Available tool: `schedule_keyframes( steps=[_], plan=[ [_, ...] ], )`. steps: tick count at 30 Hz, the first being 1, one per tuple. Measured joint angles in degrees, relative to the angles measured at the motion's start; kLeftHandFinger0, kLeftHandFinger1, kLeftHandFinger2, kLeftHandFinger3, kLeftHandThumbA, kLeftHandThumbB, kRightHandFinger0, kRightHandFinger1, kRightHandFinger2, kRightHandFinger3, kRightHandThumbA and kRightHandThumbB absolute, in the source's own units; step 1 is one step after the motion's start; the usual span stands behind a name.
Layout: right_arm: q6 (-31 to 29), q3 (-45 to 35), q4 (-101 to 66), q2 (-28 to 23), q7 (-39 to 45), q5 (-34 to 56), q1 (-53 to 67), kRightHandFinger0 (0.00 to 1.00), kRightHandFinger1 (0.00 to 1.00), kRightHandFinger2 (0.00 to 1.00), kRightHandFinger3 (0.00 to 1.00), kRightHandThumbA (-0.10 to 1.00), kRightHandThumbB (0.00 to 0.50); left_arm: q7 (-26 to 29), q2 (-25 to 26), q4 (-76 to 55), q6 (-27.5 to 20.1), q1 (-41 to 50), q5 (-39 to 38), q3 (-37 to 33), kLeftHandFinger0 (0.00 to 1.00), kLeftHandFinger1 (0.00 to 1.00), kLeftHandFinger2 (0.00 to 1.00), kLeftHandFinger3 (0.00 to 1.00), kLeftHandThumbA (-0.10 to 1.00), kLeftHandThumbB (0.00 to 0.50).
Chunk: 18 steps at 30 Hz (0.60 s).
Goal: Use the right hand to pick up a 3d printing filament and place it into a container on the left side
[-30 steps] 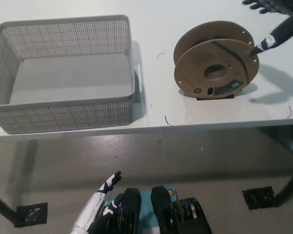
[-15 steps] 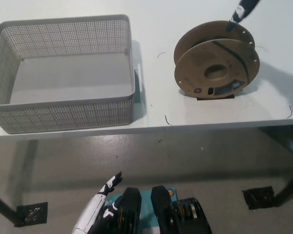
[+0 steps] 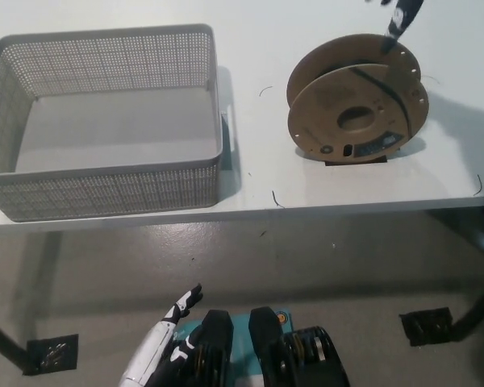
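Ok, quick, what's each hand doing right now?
Left hand: low at the bottom left, below the table edge, holding nothing, fingers apart.
Right hand: only a sliver shows at the top edge above the filament spool; its state cannot be told.

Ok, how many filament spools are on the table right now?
1. The filament spool stands on edge on the table's right side, apart from the grey basket on the left, which looks empty. None seems hidden.

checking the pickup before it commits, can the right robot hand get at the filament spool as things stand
Probably yes. The right robot hand is at the spool's upper rim at the picture's top edge. The spool stands upright on the table, apart from the basket, nothing blocking it. The left robot hand rests low.
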Motion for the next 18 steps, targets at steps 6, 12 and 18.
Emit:
schedule_keyframes(
  steps=[6,12,18],
  plan=[
    [-0.7,-3.2,1.9,2.0,-2.3,-1.0,1.1,1.0,1.0,1.0,1.0,1.0,0.338,0.0,0.0,0.0,0.0,0.0,0.2,-0.2,1.0,1.0,1.0,1.0,1.0,0.22],
    [-3.3,-3.2,4.0,4.3,-3.8,-2.8,3.6,1.0,1.0,1.0,1.0,1.0,0.33,-0.1,0.0,-0.1,0.0,0.0,0.3,-0.4,1.0,1.0,1.0,1.0,1.0,0.242],
    [-4.4,-2.8,4.8,6.5,-7.1,-5.4,4.5,1.0,1.0,1.0,1.0,1.0,0.449,-0.2,0.0,-0.1,0.0,-0.1,0.4,-0.5,1.0,1.0,1.0,1.0,1.0,0.238]
  ],
)
